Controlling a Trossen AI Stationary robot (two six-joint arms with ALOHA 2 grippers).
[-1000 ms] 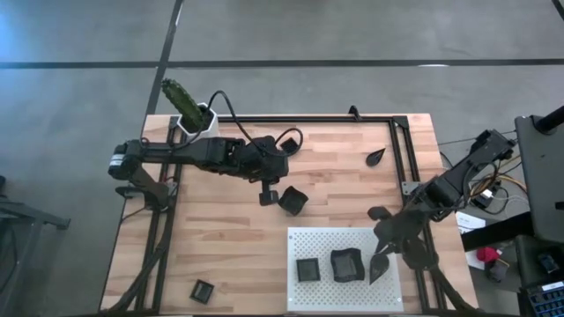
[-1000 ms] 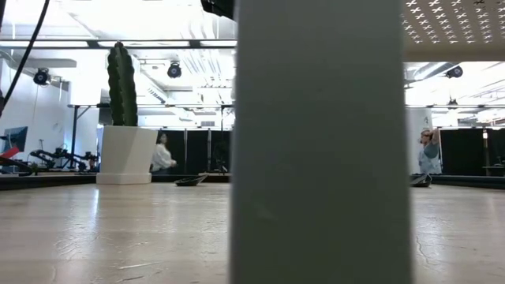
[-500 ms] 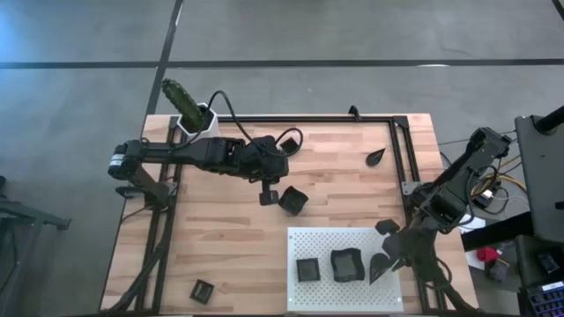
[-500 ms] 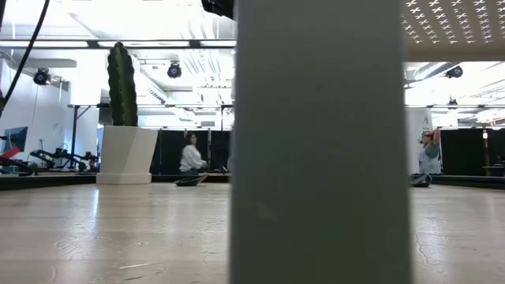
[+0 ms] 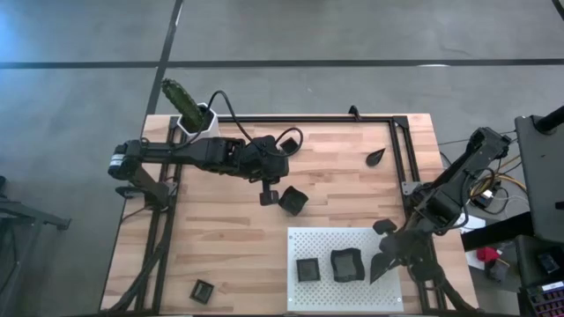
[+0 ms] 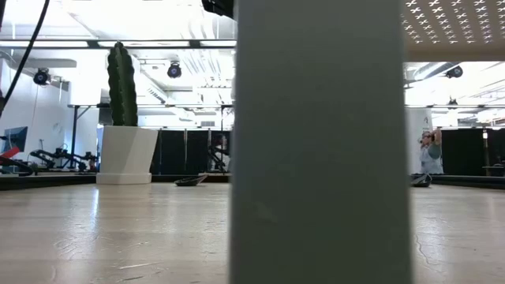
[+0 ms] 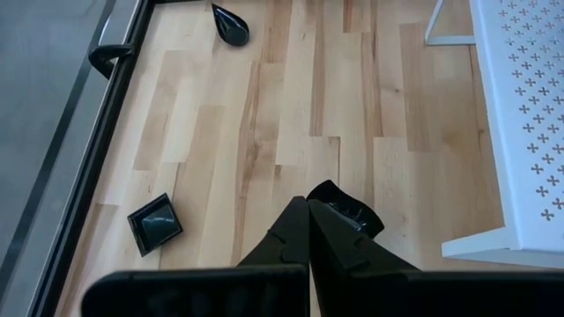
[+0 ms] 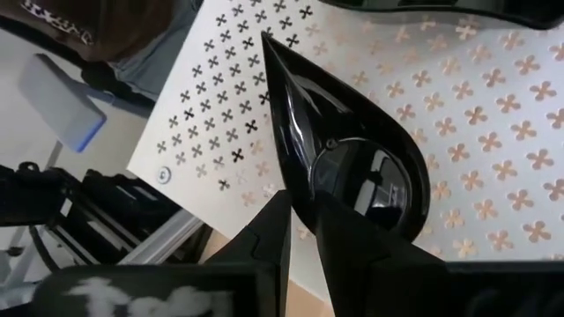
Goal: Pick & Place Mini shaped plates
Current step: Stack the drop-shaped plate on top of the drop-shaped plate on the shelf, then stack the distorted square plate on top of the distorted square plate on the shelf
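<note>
- Teardrop plate (image 8: 352, 167): glossy black, lying by the fingers of the right hand (image 5: 384, 261), on the white perforated board (image 5: 304, 242) near its right edge.
- Also on the board: a square plate (image 5: 307, 269) and, just right of it, a wavy-edged plate (image 5: 347, 265).
- On the bare worktop (image 5: 220, 229): a tilted dark plate (image 5: 293, 201) mid-table, a small square plate (image 5: 203, 291) near the left front corner, and a second teardrop plate (image 5: 376, 158) far right.
- Left hand (image 5: 266, 198): clenched, grasping nothing, just left of the tilted plate.
- Far left corner: white pot with cactus (image 5: 189, 110).
</note>
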